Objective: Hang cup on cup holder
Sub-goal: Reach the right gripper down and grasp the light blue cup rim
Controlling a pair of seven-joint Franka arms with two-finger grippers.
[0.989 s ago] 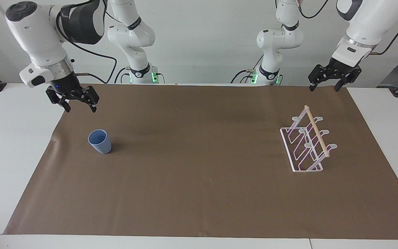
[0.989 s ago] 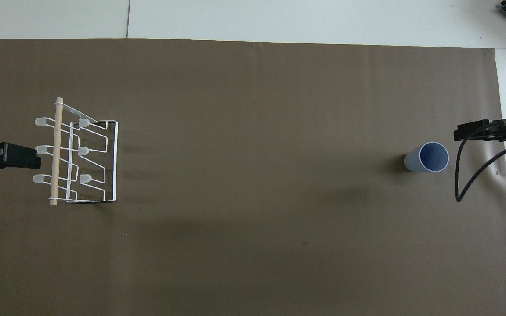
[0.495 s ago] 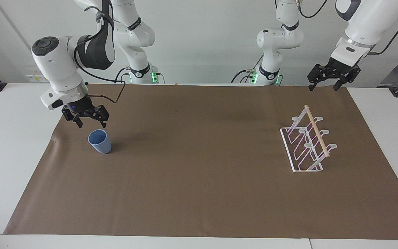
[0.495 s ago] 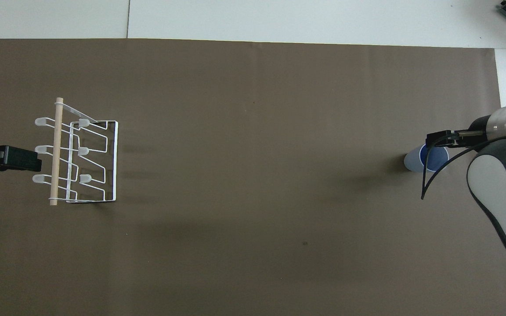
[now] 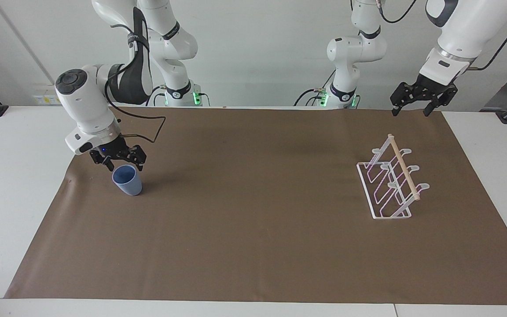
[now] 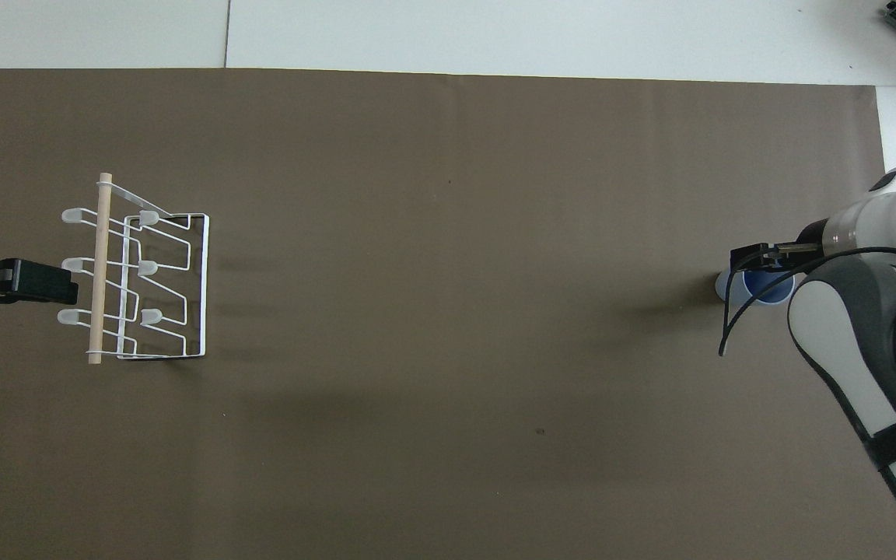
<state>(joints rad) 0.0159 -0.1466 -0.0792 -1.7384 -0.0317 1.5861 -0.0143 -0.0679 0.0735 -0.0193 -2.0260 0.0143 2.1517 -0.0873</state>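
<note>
**Right gripper over the cup, rack waiting**

The right gripper point(image 5: 124, 164), fingers spread, hangs just above the rim of the small light blue plastic tumbler point(image 5: 127, 180), upright on the brown mat point(image 5: 253, 229), nothing visible inside. The white wire cup holder point(image 5: 390, 185) stands well apart, unladen. The left gripper point(image 5: 412, 107) waits, open, above the mat's edge.

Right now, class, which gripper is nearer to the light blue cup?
Right. The right gripper hovers just over the light blue cup, jaws open. The left gripper waits at the left arm's end, above the table edge near the cup holder.
</note>
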